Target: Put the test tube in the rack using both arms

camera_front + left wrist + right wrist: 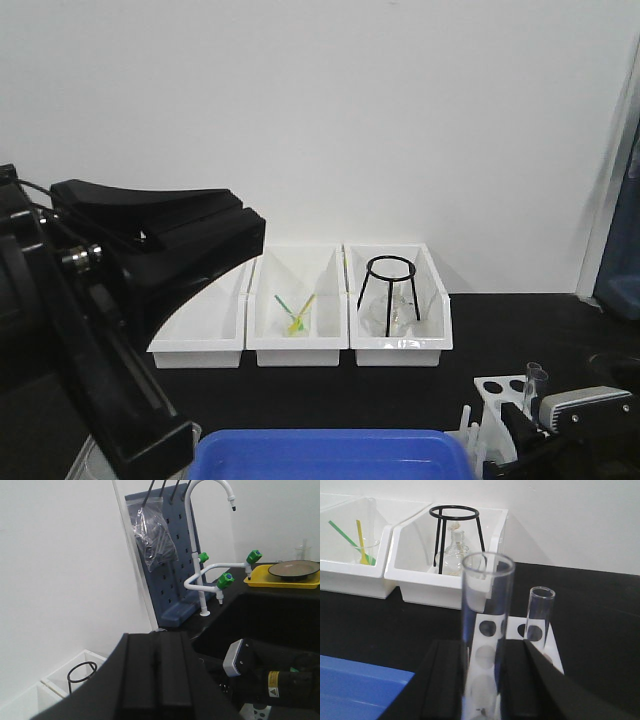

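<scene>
1. The left gripper point(250, 228) hangs high at the far left with its jaws pressed together on nothing. I judge its share of the hand-over done.
2. Three bins point(300, 345) sit at the far edge and a blue tray point(330, 455) lies near me. Neither matters for this step.
3. The test tube point(487, 610) stands upright, rim up, clamped low on its body by the right gripper point(486, 680). It is over the rack point(552, 655) at the near right.
4. I take this step to be insertion: set the rounded end over a free hole, go straight down, then let go. A second tube point(540, 615) stands in a hole just to the right, so I must keep clear of it.
5. The tube's lower end is cut off by the frame, so I cannot tell whether it has entered a hole, or which one. In the front view the right arm hides part of the rack, and I cannot tell the tubes apart there.
</scene>
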